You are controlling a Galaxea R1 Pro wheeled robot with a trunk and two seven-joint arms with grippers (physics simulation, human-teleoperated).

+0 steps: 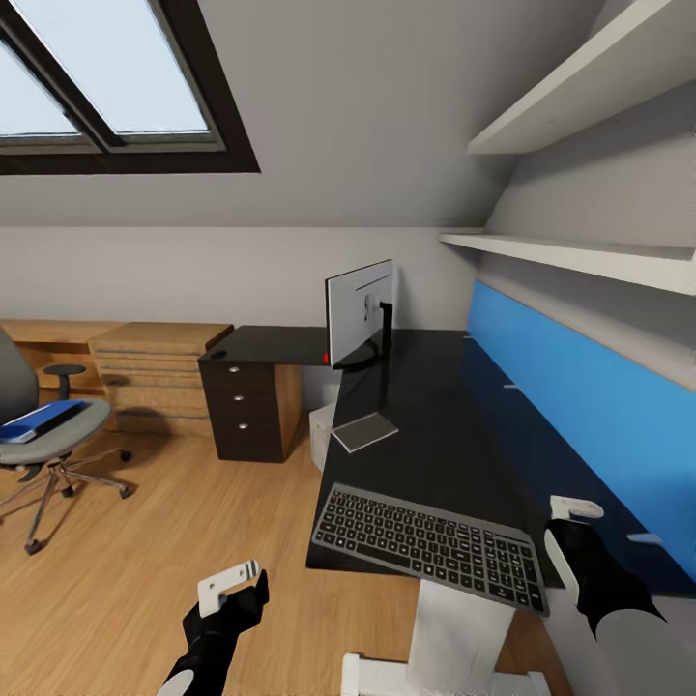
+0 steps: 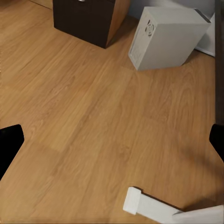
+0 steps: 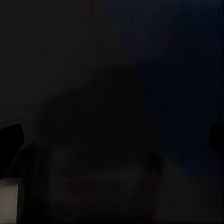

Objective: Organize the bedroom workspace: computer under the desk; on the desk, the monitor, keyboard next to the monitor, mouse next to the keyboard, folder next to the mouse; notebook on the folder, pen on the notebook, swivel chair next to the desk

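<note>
in the head view, the desk [image 1: 425,387] runs from the centre back toward the lower right of the frame, its glossy black top edged by a blue back panel [image 1: 590,387] on the right. the keyboard [image 1: 430,543] lies at the desk's near end, its long axis slanting from centre left down to lower right, keys facing up. the monitor [image 1: 360,312] stands upright at the far end, turned so its silver-white back shows, a red dot at its lower left corner. a pale flat rectangle [image 1: 364,431], possibly the notebook, lies on the desktop between monitor and keyboard. the computer [image 1: 322,435] stands on the floor under the desk edge. at the left edge, the swivel chair [image 1: 43,425] carries the folder [image 1: 39,421] flat on its seat, long axis running left to right. the left gripper [image 1: 232,585] hangs over the floor [image 1: 174,522] at lower centre left, fingers spread and holding nothing. the right gripper [image 1: 570,527] hovers over the desk's near right end; whether it is parted i cannot tell.

in the left wrist view, the computer [image 2: 168,37] sits upper right on the plank floor [image 2: 93,121], beside the dark drawer unit [image 2: 88,18]; the black fingertips [image 2: 9,144] sit wide at the frame's edges.

the right wrist view is nearly black, probably the desktop close up.
</note>
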